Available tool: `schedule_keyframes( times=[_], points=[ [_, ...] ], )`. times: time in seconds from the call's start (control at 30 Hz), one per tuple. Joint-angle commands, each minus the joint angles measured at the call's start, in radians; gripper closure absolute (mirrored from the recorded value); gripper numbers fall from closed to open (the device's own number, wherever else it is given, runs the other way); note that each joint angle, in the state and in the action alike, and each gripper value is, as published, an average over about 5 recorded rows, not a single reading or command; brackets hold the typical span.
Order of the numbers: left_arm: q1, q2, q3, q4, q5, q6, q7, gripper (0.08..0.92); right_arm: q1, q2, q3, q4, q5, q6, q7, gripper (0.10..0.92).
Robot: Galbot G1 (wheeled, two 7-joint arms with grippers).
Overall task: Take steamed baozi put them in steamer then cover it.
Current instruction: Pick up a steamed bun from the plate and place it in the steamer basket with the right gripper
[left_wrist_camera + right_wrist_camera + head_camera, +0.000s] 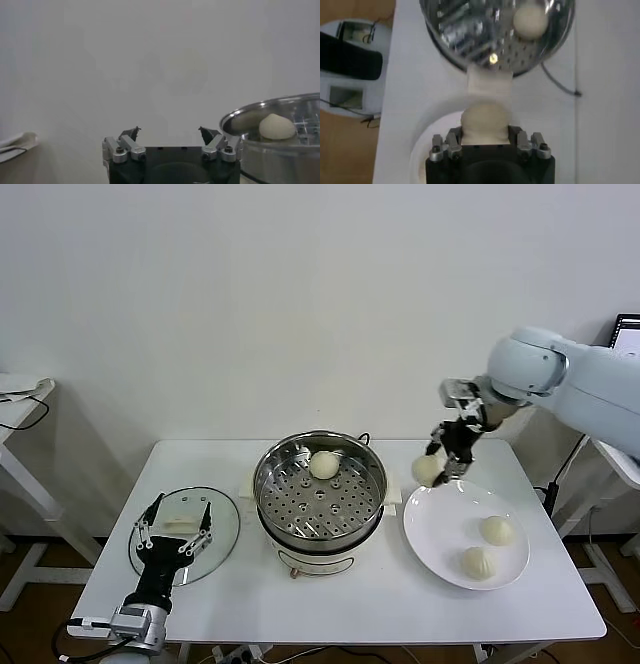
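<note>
Right end effector [436,467] pinches a baozi [427,470] above the plate's [440,534] rim; the steamer [320,484] lies just leftward; left end effector [175,529] gapes empty

Right arm reaching in from the right side, elbow high, wrist bent down; right gripper [436,467] pointing downward, fingers [451,141] closed on 1 bun [428,470] w/ the bun held off the surface, clamped on both sides in the wrist view. Left arm low at front-left, forearm coming up from the bottom edge; left gripper [174,527] aimed forward, 2 fingers [125,146] spread wide apart, nothing between them.
</note>
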Motion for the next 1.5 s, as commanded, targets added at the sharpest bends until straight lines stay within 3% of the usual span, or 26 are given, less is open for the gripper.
schedule_keyframes(
  times=[0.03,0.3,0.9,1.33,1.5],
  points=[
    [0.003,0.007,-0.008,-0.013,-0.002,-0.007,-0.001,0.177,0.118,0.169,-0.054,0.084,0.154,-0.162,0.065,0.414],
    [0.028,0.011,-0.025,-0.044,0.000,-0.052,-0.010,0.177,0.013,0.408,-0.007,-0.076,0.139,-0.183,0.065,0.414],
    [0.051,0.005,-0.034,-0.045,0.004,-0.070,-0.009,0.177,-0.306,0.746,0.127,-0.577,-0.133,-0.087,-0.010,0.414],
    [0.049,0.007,-0.033,-0.030,0.004,-0.070,-0.007,0.177,-0.386,0.808,0.134,-0.661,-0.190,-0.064,-0.023,0.413],
    [0.045,0.006,-0.033,-0.023,0.004,-0.071,-0.007,0.177,-0.392,0.802,0.132,-0.648,-0.194,-0.063,-0.023,0.358]
  ],
)
